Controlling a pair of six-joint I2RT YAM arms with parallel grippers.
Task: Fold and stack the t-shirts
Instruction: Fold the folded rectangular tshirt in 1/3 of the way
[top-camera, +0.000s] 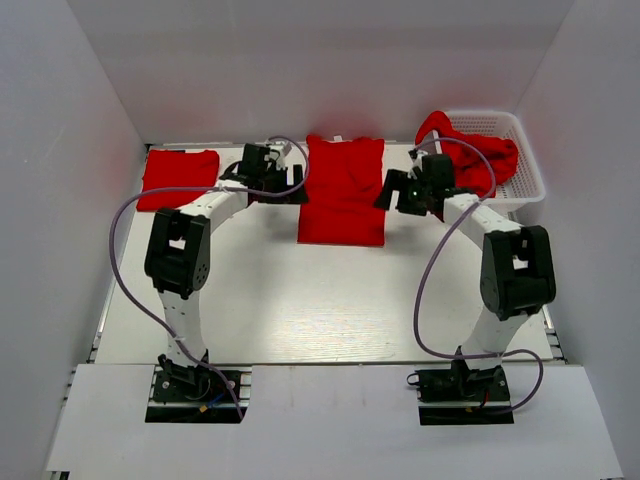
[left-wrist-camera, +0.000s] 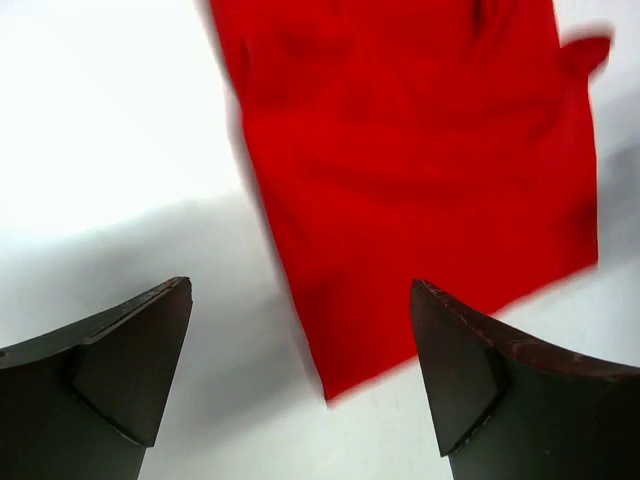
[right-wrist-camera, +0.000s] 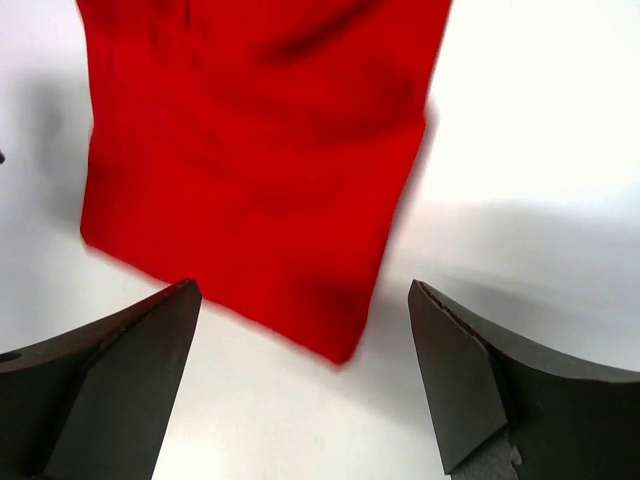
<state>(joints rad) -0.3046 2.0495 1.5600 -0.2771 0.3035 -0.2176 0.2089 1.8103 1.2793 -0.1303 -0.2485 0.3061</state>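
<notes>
Left hand (left-wrist-camera: 300, 285) and right hand (right-wrist-camera: 302, 286), fingers spread, flank the folded t-shirt (top-camera: 342, 195).

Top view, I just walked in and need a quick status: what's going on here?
Two robot arms are working on red t-shirts. A folded shirt lies far left, the middle shirt is folded lengthwise, and crumpled shirts sit in the white basket far right. The left gripper and right gripper flank the middle shirt, both open, holding nothing.

Robot lab test cell
Plain white panels (top-camera: 330, 70) box in a white desk (top-camera: 320, 300); left arm (top-camera: 180, 255) and right arm (top-camera: 515, 270) stand bolted at its near edge, trailing purple cable (top-camera: 111, 245).
</notes>
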